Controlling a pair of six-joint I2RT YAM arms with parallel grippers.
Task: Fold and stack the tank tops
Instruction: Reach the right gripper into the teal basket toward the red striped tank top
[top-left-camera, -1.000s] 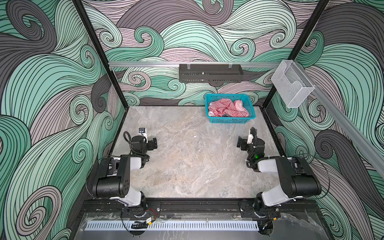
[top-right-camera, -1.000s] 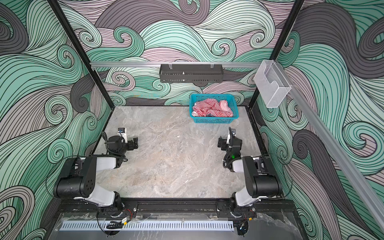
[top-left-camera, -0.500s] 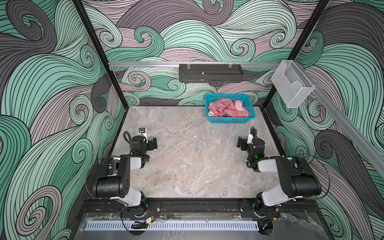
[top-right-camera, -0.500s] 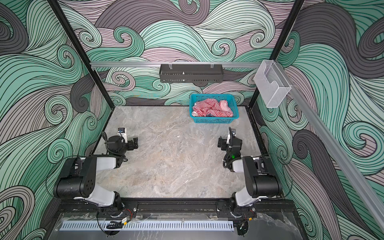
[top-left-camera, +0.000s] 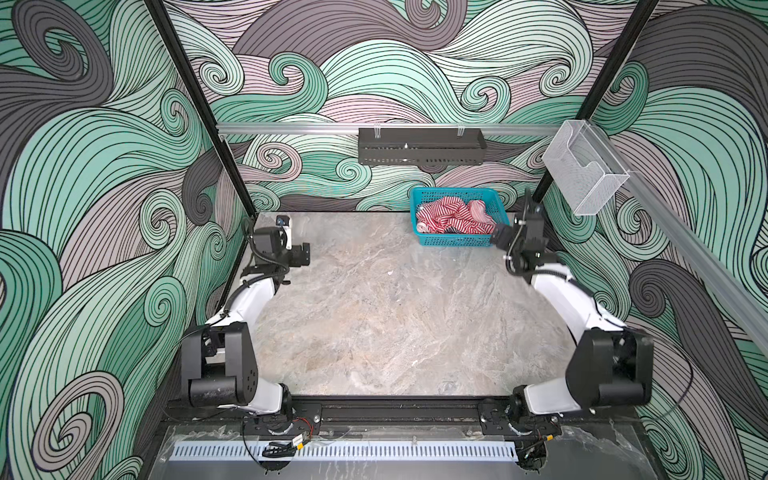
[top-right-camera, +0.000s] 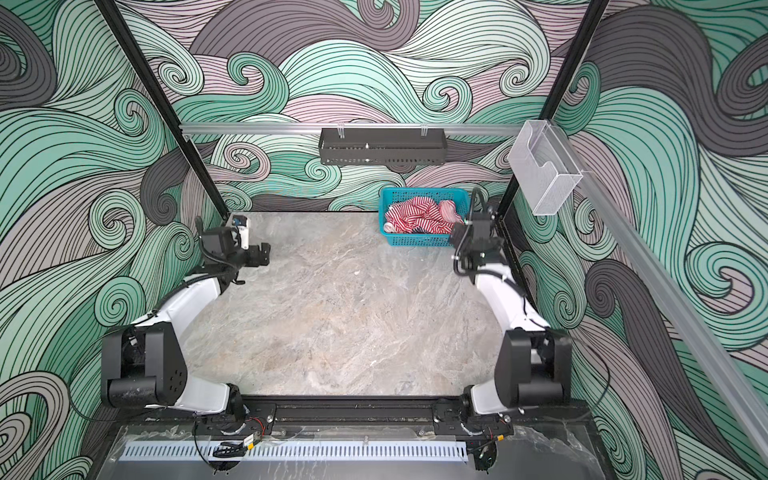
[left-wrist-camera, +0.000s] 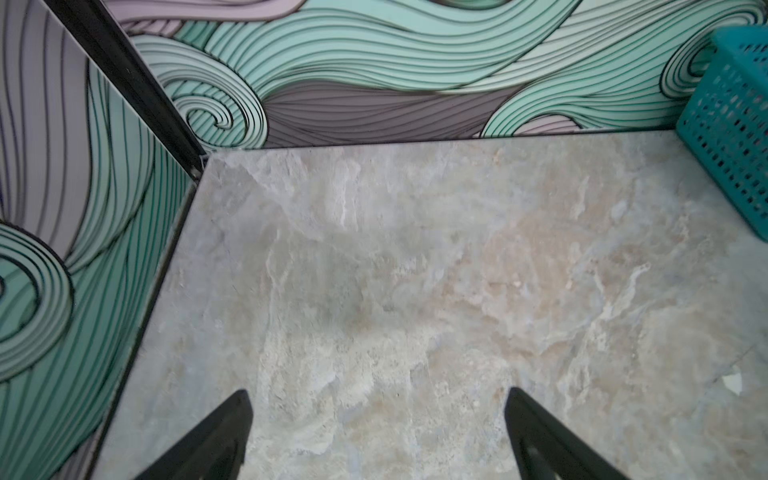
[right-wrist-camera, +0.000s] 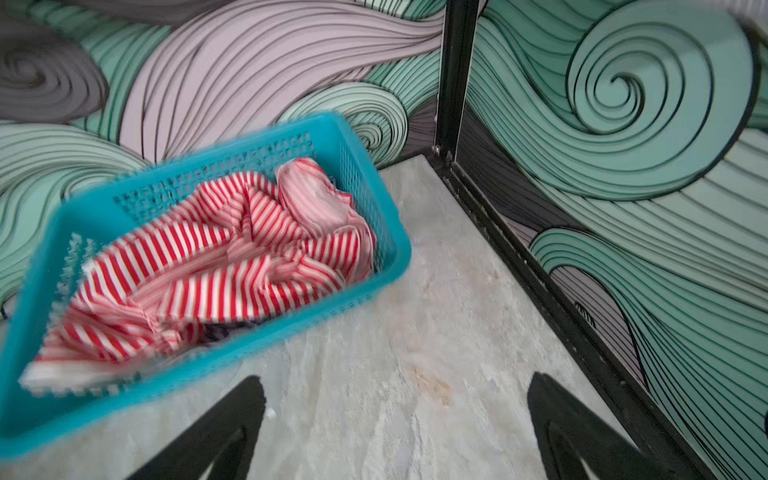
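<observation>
Red top (top-left-camera: 449, 215) lies crumpled in the basket (top-left-camera: 455, 242) at the table's (top-left-camera: 374, 316) 1 o'clock, heap stretched 9-to-3 along it; which way it points is unclear. Navy top (right-wrist-camera: 227, 329) peeks from beneath. Right gripper (right-wrist-camera: 397, 378), jaws wide and empty, hovers by the basket's 3 o'clock end; left gripper (left-wrist-camera: 378, 392), equally wide, at 10 o'clock

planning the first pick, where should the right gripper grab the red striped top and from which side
Probably a raised fold near the middle of the red striped top, from above: it lies crumpled in the basket, whose walls block a sideways reach.
</observation>
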